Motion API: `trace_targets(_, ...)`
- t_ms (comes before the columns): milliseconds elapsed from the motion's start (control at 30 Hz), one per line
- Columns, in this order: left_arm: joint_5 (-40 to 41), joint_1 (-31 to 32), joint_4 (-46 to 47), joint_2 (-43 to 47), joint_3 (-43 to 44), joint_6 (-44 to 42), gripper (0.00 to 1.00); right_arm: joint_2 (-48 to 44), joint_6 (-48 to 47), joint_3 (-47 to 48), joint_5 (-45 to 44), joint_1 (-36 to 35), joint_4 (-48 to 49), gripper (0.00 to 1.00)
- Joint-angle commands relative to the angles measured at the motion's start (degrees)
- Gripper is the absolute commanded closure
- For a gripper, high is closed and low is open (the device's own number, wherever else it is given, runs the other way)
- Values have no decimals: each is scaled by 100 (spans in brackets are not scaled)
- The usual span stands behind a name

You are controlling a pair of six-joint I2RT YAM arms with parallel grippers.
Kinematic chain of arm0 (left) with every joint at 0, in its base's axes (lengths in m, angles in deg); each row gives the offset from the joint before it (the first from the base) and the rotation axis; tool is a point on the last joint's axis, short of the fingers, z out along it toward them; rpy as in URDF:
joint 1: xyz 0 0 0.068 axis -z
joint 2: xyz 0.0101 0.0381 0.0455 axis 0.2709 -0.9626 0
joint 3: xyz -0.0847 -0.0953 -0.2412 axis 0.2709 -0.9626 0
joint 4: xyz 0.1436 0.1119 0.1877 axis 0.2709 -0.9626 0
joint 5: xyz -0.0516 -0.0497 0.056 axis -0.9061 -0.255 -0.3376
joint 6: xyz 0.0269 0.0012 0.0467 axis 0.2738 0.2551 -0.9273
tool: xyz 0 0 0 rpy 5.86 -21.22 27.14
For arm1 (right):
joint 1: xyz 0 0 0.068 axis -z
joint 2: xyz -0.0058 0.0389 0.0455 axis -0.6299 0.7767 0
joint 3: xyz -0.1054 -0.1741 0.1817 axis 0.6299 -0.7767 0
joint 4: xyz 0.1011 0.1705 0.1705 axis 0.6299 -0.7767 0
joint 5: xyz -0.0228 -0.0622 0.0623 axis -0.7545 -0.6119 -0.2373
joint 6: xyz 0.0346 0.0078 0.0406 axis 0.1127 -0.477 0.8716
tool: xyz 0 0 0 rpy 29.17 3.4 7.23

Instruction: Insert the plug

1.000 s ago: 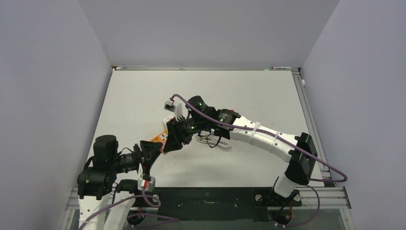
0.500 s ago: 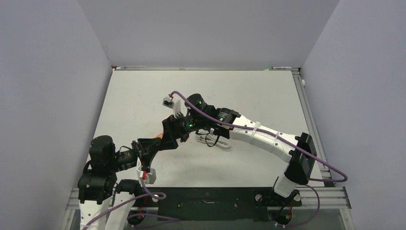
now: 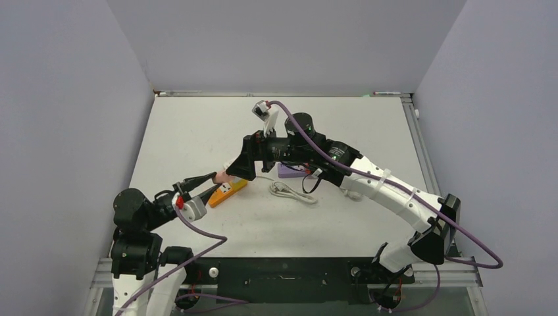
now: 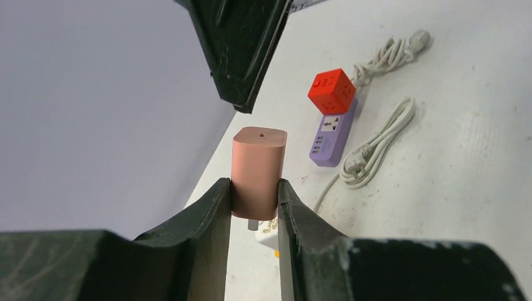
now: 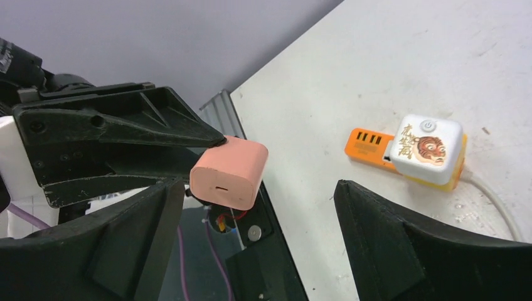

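Since a second ago my right arm has lifted back from the huddle and my left has swung forward. The left gripper (image 4: 254, 188) is clenched on the pink charger plug (image 4: 258, 166), held in the air (no socket touched) well above the orange power strip (image 5: 367, 144). The right gripper (image 5: 254, 185) gapes wide, holding nothing. The purple power strip (image 4: 331, 133) lies beyond.

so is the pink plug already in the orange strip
No, the left pincer holds the pink plug in the air, apart from the orange strip.
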Motion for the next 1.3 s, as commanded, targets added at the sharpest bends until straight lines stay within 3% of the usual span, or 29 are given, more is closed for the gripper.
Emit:
trace_targets(0,285,8,870,-147,43,1693,100,-387,64,-118,-523,-3,374,7)
trace_targets(200,407,8,1119,-259,71,2468,100,-372,236,-257,-997,-326,691,9)
trace_targets(367,677,8,1246,-88,-157,2086,100,-175,381,-209,-1164,-546,767,11)
trace_targets(800,678,8,979,15,-224,1426,100,142,831,-123,-1468,-654,952,43)
trace_targets(1133,627,3,785,38,-235,1217,100,366,804,111,-1627,-746,833,43)
trace_targets(1267,629,8,729,51,-226,1178,100,339,769,129,-1724,-742,815,50)
